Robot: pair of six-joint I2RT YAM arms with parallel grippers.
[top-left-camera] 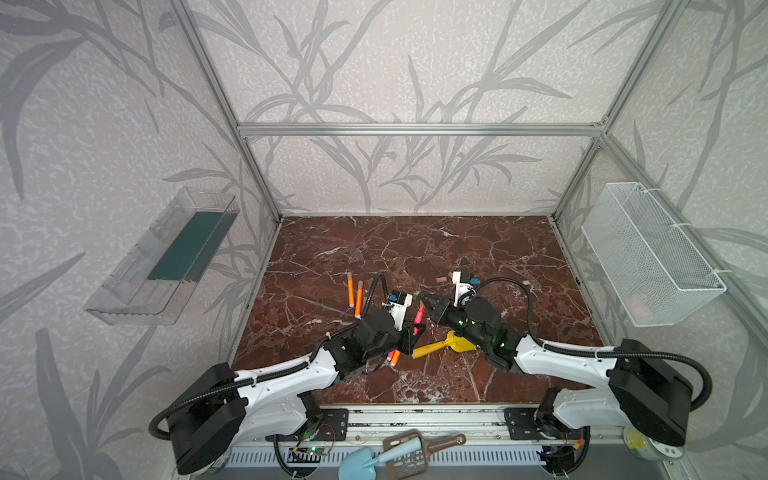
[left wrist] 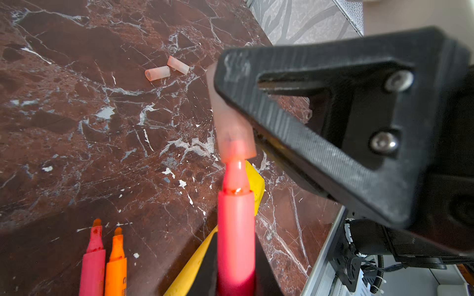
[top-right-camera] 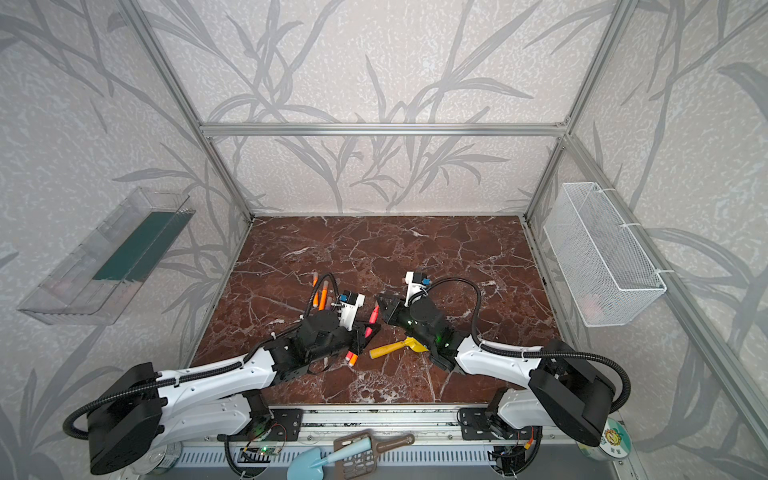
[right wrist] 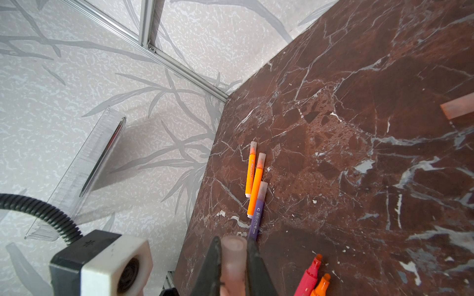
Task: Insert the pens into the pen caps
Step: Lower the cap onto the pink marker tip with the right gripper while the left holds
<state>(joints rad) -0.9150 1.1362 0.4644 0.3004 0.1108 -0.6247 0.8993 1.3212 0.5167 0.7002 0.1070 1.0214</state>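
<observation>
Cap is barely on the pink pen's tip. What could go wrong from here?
The cap covers only the tip of the pink pen and looks tilted against the barrel; pushing may jam it or twist it in the right end effector.
The left end effector grips the pen well behind the tip, so it may slide back instead of seating.
The yellow shovel lies just below; a dropped cap could bounce off.

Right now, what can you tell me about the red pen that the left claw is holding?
The red pen is a slim, glossy pinkish-red plastic marker with a narrower neck at its front. The left gripper is shut on its barrel and holds it in the air, pointing toward the right gripper. Its tip sits just inside the mouth of the pale translucent cap held there; the neck is not yet covered. Its rear end is hidden.
</observation>
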